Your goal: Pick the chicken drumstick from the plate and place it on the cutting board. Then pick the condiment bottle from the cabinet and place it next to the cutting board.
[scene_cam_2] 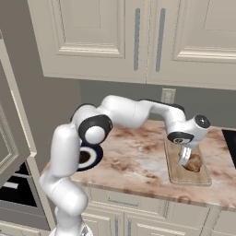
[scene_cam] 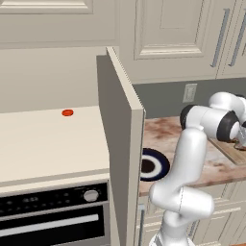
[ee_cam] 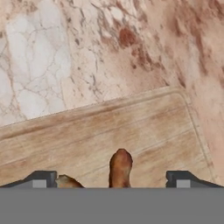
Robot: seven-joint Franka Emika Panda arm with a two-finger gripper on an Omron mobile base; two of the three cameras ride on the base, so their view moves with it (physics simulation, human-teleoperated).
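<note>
While the tool hangs spread over the chicken drumstick on the cutting board, the plate sits apart.

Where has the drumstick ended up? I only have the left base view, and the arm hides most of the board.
Observer: The chicken drumstick lies on the cutting board, seen from the right base view.
Operator: Is the pincer gripping it?
Observer: No. The pincer is open in the hand view, with the meat between its fingertips but clear of both.
Operator: Anything on the plate?
Observer: The right base view shows a bare brown centre on the plate, though the arm hides part of it.
Operator: And the bottle?
Observer: I cannot make out a condiment bottle; the cabinet stands open.
</note>
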